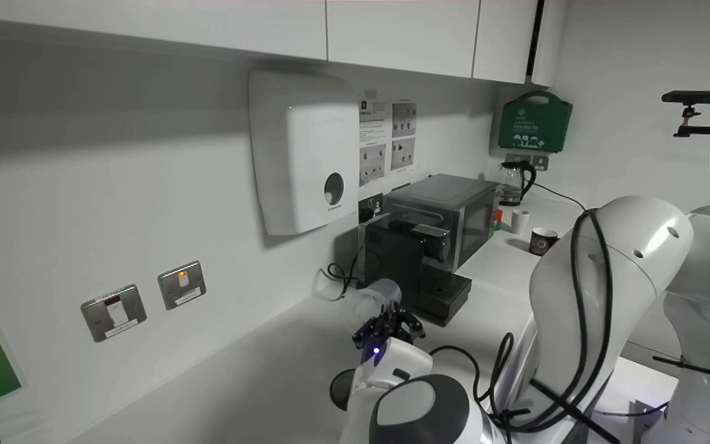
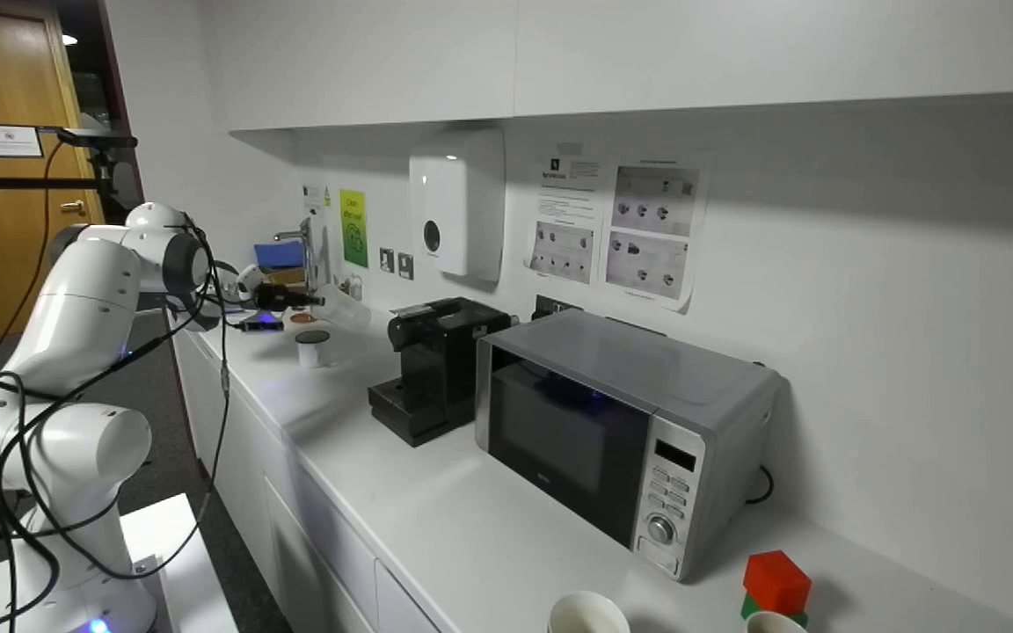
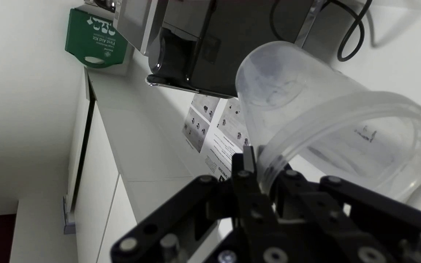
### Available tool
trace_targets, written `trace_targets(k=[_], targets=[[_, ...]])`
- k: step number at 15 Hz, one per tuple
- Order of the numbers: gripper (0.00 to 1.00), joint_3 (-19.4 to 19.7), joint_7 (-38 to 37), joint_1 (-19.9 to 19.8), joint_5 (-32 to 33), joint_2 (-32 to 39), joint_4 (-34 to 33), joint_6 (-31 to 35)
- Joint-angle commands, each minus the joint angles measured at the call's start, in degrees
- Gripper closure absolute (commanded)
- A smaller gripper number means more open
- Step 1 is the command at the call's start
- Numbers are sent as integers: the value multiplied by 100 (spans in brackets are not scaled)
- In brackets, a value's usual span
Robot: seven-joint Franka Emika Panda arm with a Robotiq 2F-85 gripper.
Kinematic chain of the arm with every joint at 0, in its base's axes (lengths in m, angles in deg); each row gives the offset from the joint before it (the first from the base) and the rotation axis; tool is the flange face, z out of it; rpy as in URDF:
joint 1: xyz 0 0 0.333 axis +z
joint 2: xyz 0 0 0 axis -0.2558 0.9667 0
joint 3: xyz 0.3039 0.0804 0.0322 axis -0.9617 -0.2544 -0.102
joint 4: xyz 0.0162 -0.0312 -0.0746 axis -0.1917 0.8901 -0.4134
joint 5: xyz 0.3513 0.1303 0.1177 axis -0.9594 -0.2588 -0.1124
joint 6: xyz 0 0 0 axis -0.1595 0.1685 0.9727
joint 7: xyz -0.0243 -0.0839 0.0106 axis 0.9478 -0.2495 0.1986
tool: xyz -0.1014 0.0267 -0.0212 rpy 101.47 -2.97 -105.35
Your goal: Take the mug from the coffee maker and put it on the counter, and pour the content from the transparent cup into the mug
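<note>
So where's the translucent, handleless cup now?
The cup is right of centre in the wrist view, its rim pinched by the black gripper; in an exterior view it's left of the black boxy coffee maker.

Dim light, soft shadow beneath cabinets [image 1: 256, 24]

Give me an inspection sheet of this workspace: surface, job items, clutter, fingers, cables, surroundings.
Surface: counter smooth, white.
Clear cup: tilted, gripped at the rim; contents cannot be made out.
Mug: upright on the counter, dark inside.
Coffee maker: beside the microwave.
Clutter: kettle, patterned cup, white cup, red block.
Fingers: shut on the clear cup.
Cables: robot cables hanging in loops; cord by the coffee maker.
Surroundings: dispenser, first-aid kit, wooden door.
</note>
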Motion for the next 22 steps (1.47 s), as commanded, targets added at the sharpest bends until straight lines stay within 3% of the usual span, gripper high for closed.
trace_targets(k=[1,9,10,22], targets=[[90,-13,19,-5,18,27,-42,-14],[90,-13,19,-5,18,27,-42,-14],[98,-11,18,-2,14,34,-47,-26],[98,-63,-230,-72,-135,29,11,62]])
